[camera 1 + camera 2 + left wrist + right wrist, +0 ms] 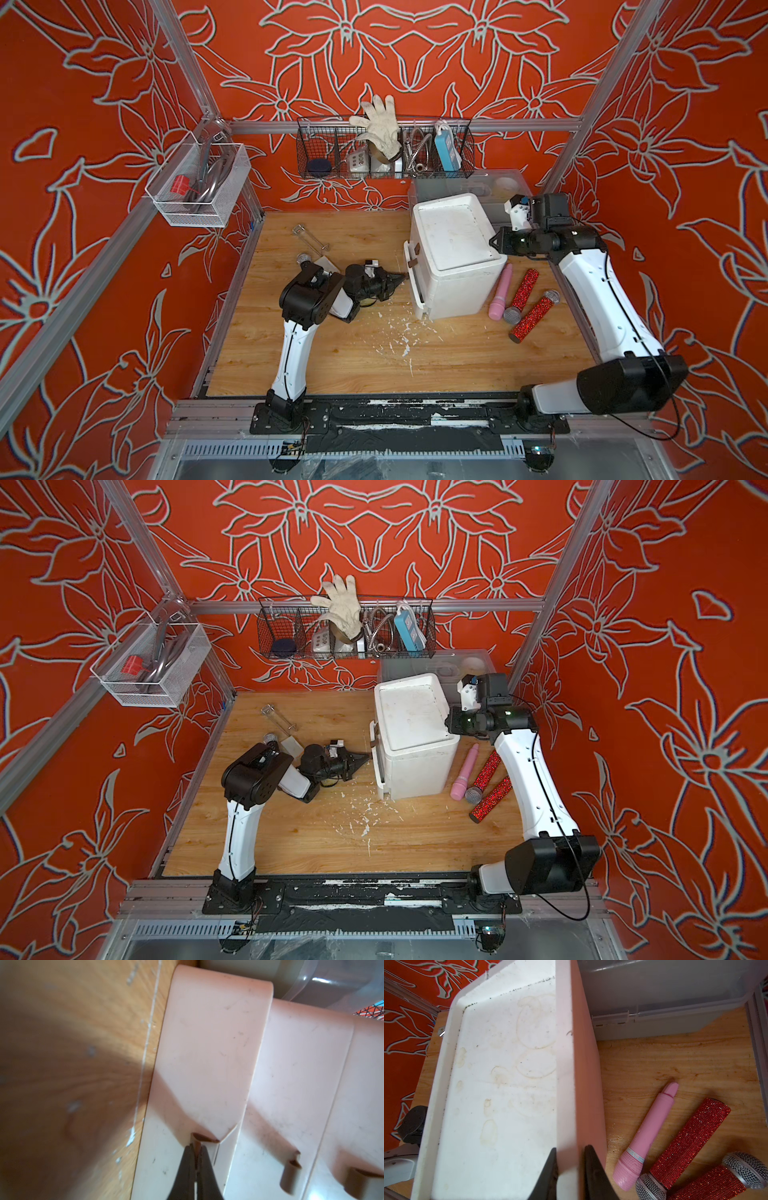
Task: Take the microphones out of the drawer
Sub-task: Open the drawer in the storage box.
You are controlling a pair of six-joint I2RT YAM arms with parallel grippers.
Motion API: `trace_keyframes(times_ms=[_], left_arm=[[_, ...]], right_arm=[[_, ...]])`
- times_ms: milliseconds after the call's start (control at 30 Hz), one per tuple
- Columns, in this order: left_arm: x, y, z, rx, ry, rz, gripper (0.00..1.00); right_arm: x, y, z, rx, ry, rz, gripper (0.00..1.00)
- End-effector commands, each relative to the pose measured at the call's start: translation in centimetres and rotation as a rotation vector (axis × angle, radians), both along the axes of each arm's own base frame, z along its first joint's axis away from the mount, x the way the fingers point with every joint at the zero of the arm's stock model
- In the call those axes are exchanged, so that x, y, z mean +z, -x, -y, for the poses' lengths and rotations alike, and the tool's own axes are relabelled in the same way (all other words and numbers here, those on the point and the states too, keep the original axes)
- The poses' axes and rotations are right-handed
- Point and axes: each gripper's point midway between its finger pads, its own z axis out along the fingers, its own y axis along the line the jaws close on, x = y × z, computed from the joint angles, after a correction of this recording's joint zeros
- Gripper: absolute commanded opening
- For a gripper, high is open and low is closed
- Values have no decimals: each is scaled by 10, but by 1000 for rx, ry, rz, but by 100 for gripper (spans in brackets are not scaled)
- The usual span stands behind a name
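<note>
A white drawer unit (453,232) (411,717) stands at the back right of the table. Its drawer fronts face left and carry brown strap handles. My left gripper (402,277) (196,1148) is shut on the handle (205,1138) of the lowest drawer (207,1053), the one nearest the tabletop. My right gripper (494,241) (571,1148) is shut on the raised rim of the unit's top (500,1084). The drawer's inside is hidden, so no microphone shows in it. A pink microphone (500,293) (652,1132) and two red glitter microphones (524,286) (534,316) lie right of the unit.
Another microphone's silver head (304,259) shows behind my left arm, by a white card (326,264) and a clear tube (309,239). A clear bin (469,183) sits behind the unit. Wire baskets (384,149) (199,183) hang on the walls. White flecks (399,336) dot the wood.
</note>
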Motion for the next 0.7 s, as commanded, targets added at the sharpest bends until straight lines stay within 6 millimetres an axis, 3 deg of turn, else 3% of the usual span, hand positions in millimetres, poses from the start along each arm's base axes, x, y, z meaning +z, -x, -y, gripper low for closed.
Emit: trace_keyframes(times_ms=[0,400,667], left_arm=[[5,-1,-18,19,-13,18,0],[16,8,-63,81,-36,36,0],[20,18,-83,110,-62,36,0]], right_arm=[[-8,-2,-1,-40,-14,-53,0],[-2,-4,9,-66,34,-34,0],[-1,-3,12,-71,53,-31,0]])
